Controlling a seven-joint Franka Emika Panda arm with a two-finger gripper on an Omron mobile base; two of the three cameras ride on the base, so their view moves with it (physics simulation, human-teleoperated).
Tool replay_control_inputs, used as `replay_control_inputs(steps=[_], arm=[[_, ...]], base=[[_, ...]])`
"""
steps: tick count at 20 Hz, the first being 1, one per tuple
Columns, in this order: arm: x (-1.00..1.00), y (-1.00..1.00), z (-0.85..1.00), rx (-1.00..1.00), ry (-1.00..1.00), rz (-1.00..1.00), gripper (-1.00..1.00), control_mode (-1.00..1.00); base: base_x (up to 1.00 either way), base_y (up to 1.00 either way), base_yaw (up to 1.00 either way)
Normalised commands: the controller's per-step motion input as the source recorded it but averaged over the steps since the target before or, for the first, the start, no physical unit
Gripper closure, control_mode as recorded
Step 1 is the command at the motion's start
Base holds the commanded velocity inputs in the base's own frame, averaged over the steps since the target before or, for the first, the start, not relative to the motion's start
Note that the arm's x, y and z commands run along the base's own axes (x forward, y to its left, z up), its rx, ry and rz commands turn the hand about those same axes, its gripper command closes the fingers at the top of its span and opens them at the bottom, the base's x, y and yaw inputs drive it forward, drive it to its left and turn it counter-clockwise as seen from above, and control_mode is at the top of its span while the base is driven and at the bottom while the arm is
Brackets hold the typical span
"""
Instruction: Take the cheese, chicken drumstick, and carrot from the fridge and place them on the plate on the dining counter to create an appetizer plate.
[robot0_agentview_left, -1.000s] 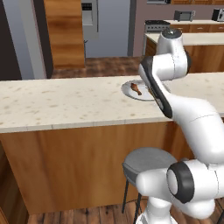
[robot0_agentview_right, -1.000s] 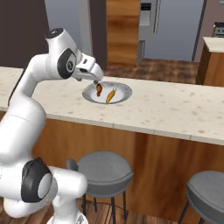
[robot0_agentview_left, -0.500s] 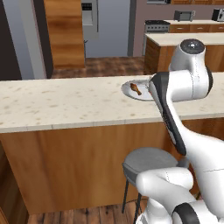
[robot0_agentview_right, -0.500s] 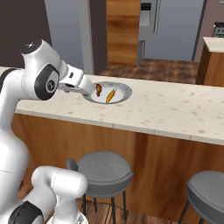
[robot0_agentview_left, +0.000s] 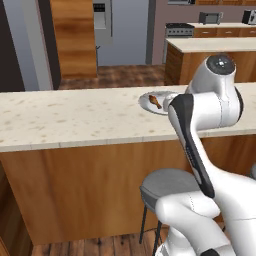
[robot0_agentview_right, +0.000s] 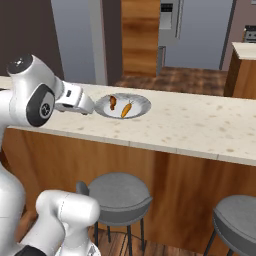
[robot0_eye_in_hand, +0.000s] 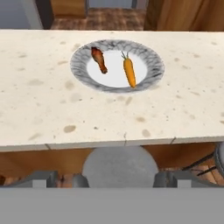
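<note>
We see the chicken drumstick (robot0_eye_in_hand: 99, 60) and carrot (robot0_eye_in_hand: 129, 72) on the plate (robot0_eye_in_hand: 151, 74); our gripper (robot0_eye_in_hand: 114, 179) spread empty, cheese next

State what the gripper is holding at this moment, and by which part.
Nothing. The gripper is open and empty, back from the plate.

carrot (robot0_agentview_right: 126, 108), chicken drumstick (robot0_agentview_right: 113, 102), on plate (robot0_agentview_right: 141, 104)

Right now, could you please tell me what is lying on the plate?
The plate holds a chicken drumstick and a carrot, side by side and apart. No cheese lies on it. In the left base view the arm covers part of the plate.
</note>
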Motion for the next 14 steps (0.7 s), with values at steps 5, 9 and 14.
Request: replay_control_inputs(steps=[5, 9, 14], arm=[[-0.03, 0.03, -0.04, 0.00, 0.00, 0.26, -1.00, -1.00], [-0.09, 0.00, -0.13, 0.00, 0.00, 0.28, -1.00, -1.00], [0.00, 0.00, 0.00, 0.00, 0.00, 0.00, -1.00, 1.00]], base=[[0.00, 0.00, 0.00], [0.00, 0.00, 0.00], [0.00, -0.03, 0.20]])
